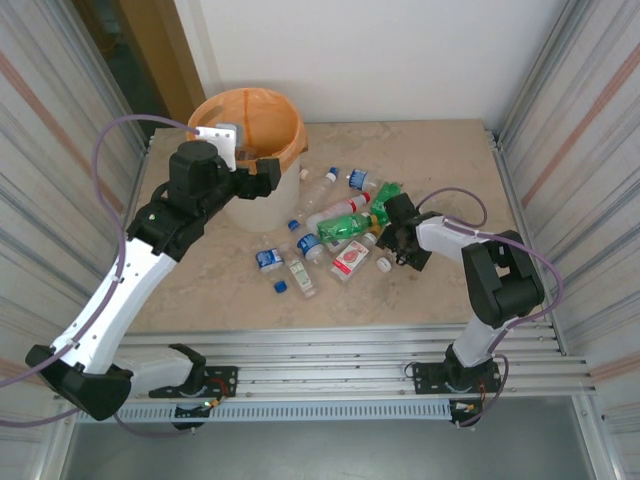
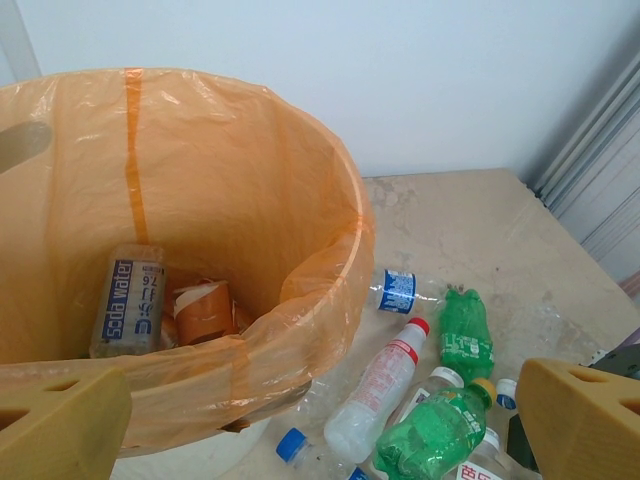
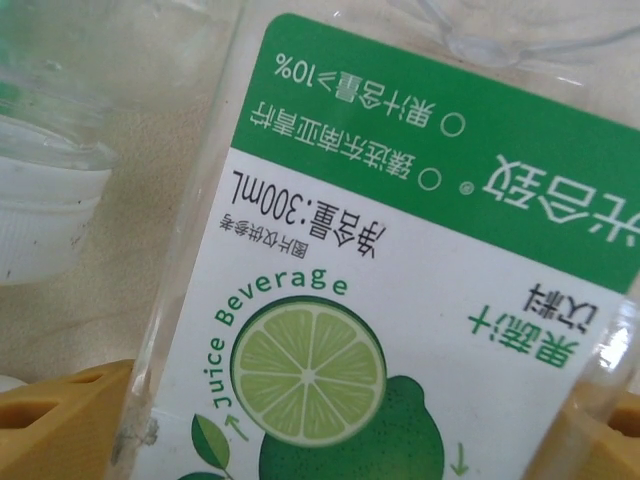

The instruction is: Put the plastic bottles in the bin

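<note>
Right gripper (image 1: pixel 392 222) straddles the clear lime-label bottle (image 3: pixel 400 250) among the plastic bottles (image 1: pixel 335 225) beside the bin (image 2: pixel 330 200) — jaws apart, contact unclear this close — while the left gripper (image 1: pixel 258 172) hangs open and empty above the rim; light, slick and crushable, the bottle is probably best pinched mid-label.

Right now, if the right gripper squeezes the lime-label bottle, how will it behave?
Probably light: the bottle looks empty, the table showing through its clear wall. That thin plastic may buckle between the fingers of the right gripper. The glossy label could slip.
</note>
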### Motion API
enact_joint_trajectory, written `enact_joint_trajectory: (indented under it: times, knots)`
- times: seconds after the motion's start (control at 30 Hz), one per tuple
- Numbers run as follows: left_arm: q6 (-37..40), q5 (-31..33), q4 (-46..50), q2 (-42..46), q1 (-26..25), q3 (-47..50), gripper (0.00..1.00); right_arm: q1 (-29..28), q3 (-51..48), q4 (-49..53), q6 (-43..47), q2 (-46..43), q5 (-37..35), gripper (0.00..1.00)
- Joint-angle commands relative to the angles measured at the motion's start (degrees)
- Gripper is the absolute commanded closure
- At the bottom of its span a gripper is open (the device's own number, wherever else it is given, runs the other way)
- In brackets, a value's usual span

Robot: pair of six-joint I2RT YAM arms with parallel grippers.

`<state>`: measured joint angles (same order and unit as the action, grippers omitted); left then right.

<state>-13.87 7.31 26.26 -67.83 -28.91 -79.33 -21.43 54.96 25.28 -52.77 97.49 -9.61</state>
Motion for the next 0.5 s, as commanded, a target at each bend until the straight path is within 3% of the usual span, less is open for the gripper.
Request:
enact_joint_trajectory:
  times: [0.0,0.33,0.47]
  knots:
    - [-0.99,1.01,-1.15,0.47,-0.27,0.46,0.01,0.85,-1.43,-0.17,1.87,1.38,0.99,0.15]
    - [-1.34,2.16,0.61,1.21,-0.27,0.46,0.01,1.06,-2.82,-0.16,3.52,1.03,1.66,0.15]
    - [-1.55,2.78,0.84,1.94,-0.05,0.87,0.01,1.1,-2.98,0.0,4.62,1.13,1.5,0.22]
